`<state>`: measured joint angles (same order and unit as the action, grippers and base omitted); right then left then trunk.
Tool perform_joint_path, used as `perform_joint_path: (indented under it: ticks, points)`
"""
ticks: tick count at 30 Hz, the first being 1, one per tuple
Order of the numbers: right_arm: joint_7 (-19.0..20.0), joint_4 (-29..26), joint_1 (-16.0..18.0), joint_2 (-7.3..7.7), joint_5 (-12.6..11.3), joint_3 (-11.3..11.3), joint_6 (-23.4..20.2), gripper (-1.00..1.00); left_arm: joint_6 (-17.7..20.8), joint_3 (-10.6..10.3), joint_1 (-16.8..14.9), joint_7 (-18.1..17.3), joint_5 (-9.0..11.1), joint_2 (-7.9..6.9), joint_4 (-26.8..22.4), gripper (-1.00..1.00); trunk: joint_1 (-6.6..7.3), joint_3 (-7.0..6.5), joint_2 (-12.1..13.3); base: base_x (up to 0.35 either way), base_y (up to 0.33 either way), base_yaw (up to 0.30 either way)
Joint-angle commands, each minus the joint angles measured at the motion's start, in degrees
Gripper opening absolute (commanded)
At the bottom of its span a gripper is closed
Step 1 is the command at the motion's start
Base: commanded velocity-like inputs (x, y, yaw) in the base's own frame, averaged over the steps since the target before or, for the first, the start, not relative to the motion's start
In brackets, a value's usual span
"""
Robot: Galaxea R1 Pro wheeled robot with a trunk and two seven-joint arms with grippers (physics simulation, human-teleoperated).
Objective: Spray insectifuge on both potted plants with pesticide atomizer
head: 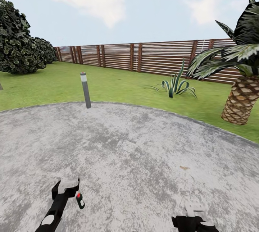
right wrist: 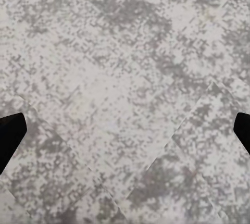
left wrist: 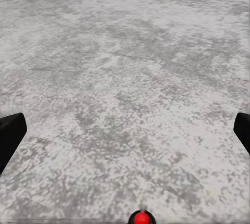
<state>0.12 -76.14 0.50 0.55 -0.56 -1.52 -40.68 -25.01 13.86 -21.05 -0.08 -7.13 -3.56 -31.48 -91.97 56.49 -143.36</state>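
The atomizer [head: 80, 200] is seen on the patio [head: 144, 153], just beside the left gripper [head: 66, 185], near upright, red top up. Both the left and the right gripper [right wrist: 125, 130] are spread wide, nothing held.

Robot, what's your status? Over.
Left gripper open, right gripper open. Pesticide atomizer beside left gripper, not gripped. Grey post at patio edge.

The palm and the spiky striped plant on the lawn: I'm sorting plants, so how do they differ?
The palm has a scaly brown trunk; the spiky striped plant has none, its leaves rising from the grass. The palm stands taller and nearer the patio; the spiky plant sits lower, nearer the fence. Neither has a pot.
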Motion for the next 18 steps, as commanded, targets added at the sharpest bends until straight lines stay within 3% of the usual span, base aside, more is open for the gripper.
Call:
perform_joint_path:
  ticks: [1, 5, 10, 18]
  points:
    - [0.0, -0.06, 0.03, 0.06, -0.06, -0.01, -0.27, 1.0, -0.22, 0.29, -0.05, -0.01, -0.6, 0.04, 0.03, 1.0, -0.01, 0.34, -0.04, 0.0, 0.0, 0.0]
    - [0.04, -0.41, 0.03, 0.19, -0.06, 0.02, -0.27, 1.0, -0.22, 0.29, -0.26, -0.01, -0.6, 0.07, 0.02, 1.0, -0.11, 1.53, -0.09, 0.0, 0.0, 0.0]
    - [0.05, -2.42, 0.03, 0.16, -0.06, 0.03, -0.27, 1.0, -0.22, 0.29, -2.73, -0.01, -0.67, 0.21, 0.09, 1.0, -0.24, 3.08, -0.16, 0.0, 0.0, 0.03]
    - [0.05, -3.62, 0.03, 0.16, -0.06, 0.17, -0.27, 1.0, -0.22, 0.2, -3.02, -0.01, -0.69, 0.22, 0.1, 1.0, -0.45, 5.58, -0.27, 0.0, 0.0, 0.091]
